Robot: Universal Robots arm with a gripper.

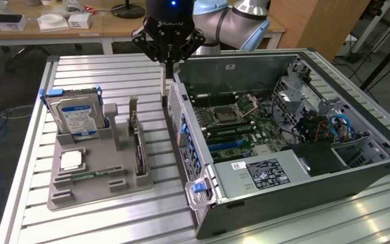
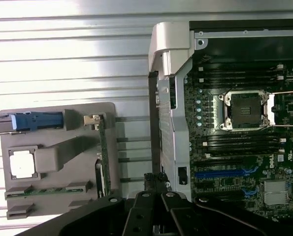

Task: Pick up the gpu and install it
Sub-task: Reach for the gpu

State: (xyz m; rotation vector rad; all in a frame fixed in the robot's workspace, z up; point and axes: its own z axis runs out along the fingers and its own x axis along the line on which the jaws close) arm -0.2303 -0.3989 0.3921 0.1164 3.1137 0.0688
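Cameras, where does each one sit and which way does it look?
Exterior view: off the arm, up high, looking down on the grey tray and open computer case; the arm and its shut gripper hang above the case's edge.
Wrist view: on the wrist, looking straight down at tray and case; the gripper's black fingers show.
Both share: the gpu standing in the tray, the hard drive, the motherboard.

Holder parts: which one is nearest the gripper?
The gpu, the thin card on edge beside the case; hard drive and CPU chip sit farther off.
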